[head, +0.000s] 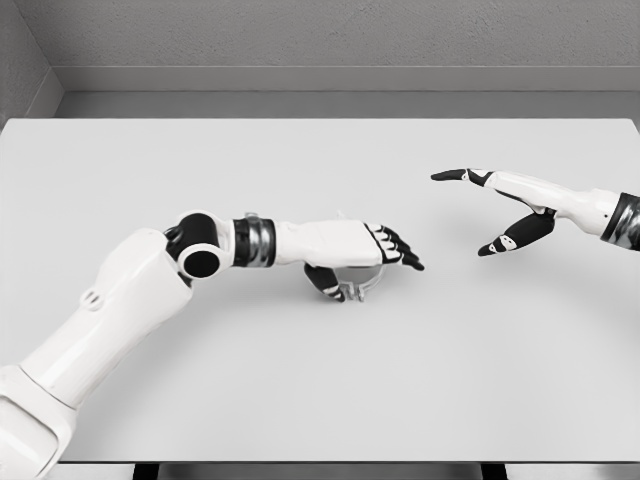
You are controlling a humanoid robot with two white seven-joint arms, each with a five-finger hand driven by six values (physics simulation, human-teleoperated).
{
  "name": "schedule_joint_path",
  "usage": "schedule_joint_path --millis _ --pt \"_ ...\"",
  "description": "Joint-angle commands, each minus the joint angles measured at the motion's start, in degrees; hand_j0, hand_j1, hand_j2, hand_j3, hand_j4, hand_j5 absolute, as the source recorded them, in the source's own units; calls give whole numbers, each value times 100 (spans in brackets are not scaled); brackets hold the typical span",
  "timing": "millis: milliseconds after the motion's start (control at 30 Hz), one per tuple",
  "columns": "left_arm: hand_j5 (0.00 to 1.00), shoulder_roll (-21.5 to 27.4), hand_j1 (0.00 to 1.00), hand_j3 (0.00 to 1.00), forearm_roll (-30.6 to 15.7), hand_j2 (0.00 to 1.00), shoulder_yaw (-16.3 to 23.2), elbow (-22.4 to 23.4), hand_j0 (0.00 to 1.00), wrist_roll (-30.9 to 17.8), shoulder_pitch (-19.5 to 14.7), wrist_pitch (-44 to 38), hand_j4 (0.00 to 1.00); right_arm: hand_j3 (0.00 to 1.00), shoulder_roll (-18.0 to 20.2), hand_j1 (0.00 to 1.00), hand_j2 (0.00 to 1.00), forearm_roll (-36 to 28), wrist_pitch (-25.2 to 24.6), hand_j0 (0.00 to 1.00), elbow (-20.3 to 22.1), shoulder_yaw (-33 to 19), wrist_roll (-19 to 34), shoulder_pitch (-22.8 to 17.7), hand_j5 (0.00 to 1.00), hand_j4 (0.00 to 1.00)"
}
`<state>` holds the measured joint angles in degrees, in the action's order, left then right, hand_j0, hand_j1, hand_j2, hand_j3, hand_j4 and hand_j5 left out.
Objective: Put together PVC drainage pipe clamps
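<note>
Head view, left robot hand (352, 262) covering half-hidden clamp (362, 285), grip unclear, right robot hand (500, 205) spread, empty

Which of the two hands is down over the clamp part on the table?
The left hand. It lies low over the small grey clamp, thumb curled beside it. The right hand hangs apart over bare table, fingers spread, holding nothing.
</note>
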<state>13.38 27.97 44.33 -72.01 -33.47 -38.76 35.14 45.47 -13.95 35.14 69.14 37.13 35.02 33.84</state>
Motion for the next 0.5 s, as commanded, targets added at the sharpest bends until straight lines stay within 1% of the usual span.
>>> schedule_joint_path --millis 0,267,467 --pt "100 -28 100 100 -38 100 -4 38 100 -98 0 -14 100 100 6 100 100 -47 -14 100 3 -4 -2 0 100 100" --pt "100 -116 100 100 -11 100 -48 99 100 -125 0 -14 100 100 32 100 100 -47 -14 100 3 -4 -2 -9 100 100" --pt "100 -152 100 100 24 100 -92 161 100 -125 -70 -14 100 100 41 100 100 -47 -14 100 3 -4 -2 -9 100 100"
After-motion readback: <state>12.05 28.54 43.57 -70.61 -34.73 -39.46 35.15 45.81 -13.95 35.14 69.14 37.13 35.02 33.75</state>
